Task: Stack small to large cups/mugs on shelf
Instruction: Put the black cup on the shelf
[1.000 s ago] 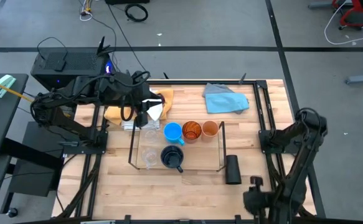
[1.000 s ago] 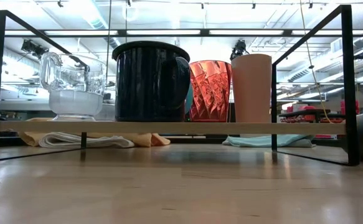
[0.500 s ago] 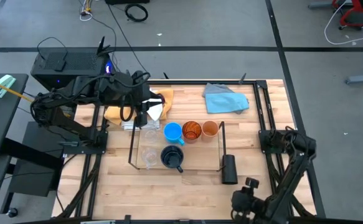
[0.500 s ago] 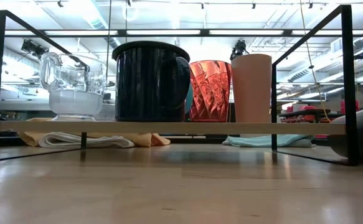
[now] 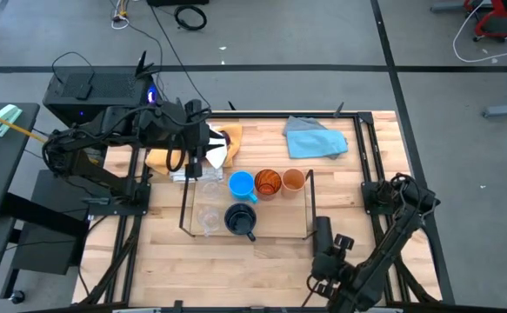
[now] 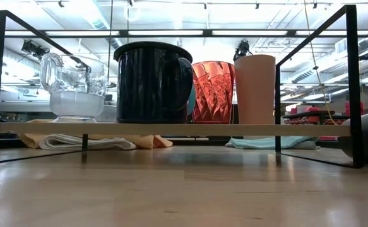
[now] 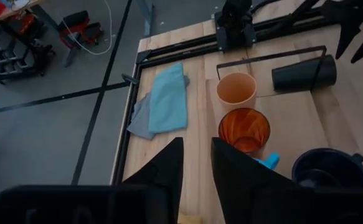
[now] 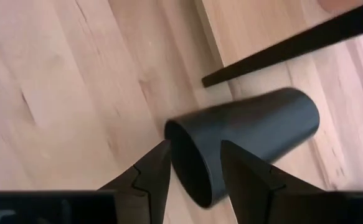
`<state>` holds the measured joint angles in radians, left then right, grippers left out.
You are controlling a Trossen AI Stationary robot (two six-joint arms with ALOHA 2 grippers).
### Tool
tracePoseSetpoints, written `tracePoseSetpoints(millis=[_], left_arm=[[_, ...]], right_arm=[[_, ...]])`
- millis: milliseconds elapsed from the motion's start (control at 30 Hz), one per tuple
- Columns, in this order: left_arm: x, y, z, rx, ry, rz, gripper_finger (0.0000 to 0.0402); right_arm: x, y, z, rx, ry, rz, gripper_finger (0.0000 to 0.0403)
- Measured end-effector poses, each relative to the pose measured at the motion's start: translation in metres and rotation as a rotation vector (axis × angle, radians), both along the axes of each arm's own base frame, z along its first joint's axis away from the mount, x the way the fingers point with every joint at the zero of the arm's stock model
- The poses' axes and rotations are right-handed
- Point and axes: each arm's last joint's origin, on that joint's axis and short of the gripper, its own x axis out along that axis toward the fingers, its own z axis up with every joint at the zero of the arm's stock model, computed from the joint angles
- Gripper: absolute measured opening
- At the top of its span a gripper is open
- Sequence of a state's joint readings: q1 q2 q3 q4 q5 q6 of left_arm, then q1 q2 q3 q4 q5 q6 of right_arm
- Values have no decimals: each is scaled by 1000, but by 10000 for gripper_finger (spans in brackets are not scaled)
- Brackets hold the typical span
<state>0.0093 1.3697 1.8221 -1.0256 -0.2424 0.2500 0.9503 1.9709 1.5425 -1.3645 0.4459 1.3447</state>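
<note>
1. Over the last second the right arm had swung in from the counter's right edge toward the black cup (image 5: 323,233), which lay on its side on the counter (image 5: 366,148) just outside the shelf (image 5: 308,204), at 3 o'clock from the navy mug (image 5: 238,218).
2. The cup had shifted slightly over that interval.
3. The right gripper (image 8: 193,163) was open, its fingers either side of the cup's open mouth, holding nothing. Judgement: a grasp on the rim was being set up, the first step toward lifting the cup onto the shelf.
4. The left gripper (image 7: 197,163) was slightly open and empty, and had stayed over the shelf's far-left corner at 10 o'clock.
5. On the shelf stood the clear cups (image 5: 208,204), the light-blue mug (image 5: 241,183), the amber-orange tumbler (image 5: 268,182) and the small orange cup (image 5: 293,180).
6. Obstruction: the shelf's black wire frame ran just beside the cup; any lift had to clear it.
7. The blue cloth (image 5: 314,137) lay at 12 o'clock, well apart.
</note>
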Motion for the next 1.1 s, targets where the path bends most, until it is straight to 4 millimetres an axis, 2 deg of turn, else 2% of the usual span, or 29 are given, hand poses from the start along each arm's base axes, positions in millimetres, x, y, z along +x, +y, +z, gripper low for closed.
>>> tracePoseSetpoints(millis=[367,500,767,1100], left_arm=[[0,0,0,22,10,-15,87],[0,0,0,22,10,-14,91],[0,0,0,19,9,-13,81],[0,0,0,13,6,-9,86]], right_arm=[[-1,1,-1,4,99,127,146],[-10,5,0,-21,160,213,146],[-28,12,0,-49,185,250,146],[-41,6,-23,-79,235,224,147]])
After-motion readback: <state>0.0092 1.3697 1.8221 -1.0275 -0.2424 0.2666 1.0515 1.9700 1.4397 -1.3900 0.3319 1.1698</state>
